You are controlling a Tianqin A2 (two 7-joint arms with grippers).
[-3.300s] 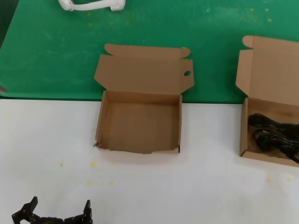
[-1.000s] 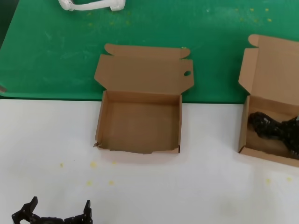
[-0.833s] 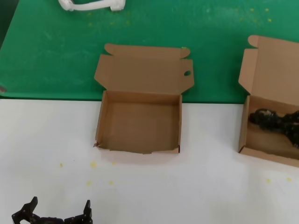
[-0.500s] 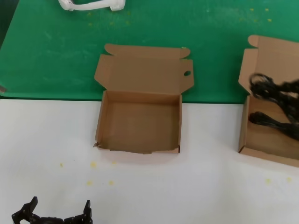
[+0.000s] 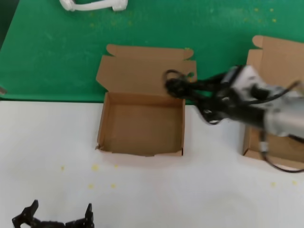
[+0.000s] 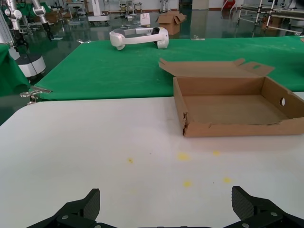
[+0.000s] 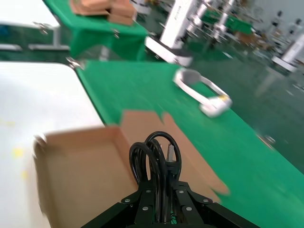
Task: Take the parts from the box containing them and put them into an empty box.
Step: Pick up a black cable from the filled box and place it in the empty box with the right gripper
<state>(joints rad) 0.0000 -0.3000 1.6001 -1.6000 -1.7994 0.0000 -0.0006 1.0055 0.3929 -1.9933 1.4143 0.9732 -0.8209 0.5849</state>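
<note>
White tabletop [image 5: 199, 190] fills the lower half of the head view, with green cloth [image 5: 142, 23] running across the top and a white headset [image 5: 92, 4] lying at the upper left edge. Behind that, the left wrist view shows a big open lab hall.

Biggest item in the middle of the frame is the empty box [image 5: 142, 126], lid folded back, small round hole in its side flap visible in the left wrist view [image 6: 283, 101]. Nothing in it yet as far as I can see. The box containing the parts [image 5: 273, 71] sits at the right edge, mostly hidden behind the right arm [image 5: 256, 107], so I can't tell what's left in there.

So this looks like the carry step: the right gripper [image 5: 190, 90] is clamped on a black cord bundle [image 5: 172, 80], loops sticking out past the fingertips, hanging right above the back right corner of the empty box, near the holed flap. The right wrist view shows the same thing, cord [image 7: 154, 159] pinched between the jaws with the box [image 7: 85, 180] below and ahead.

Next move, I'd guess: get further in over the box floor, go lower, then let go so the coil lands flat inside and doesn't snag the wall.

Left gripper [image 5: 54, 217] is parked at the lower left of the frame, fingers spread wide, holding nothing.
</note>
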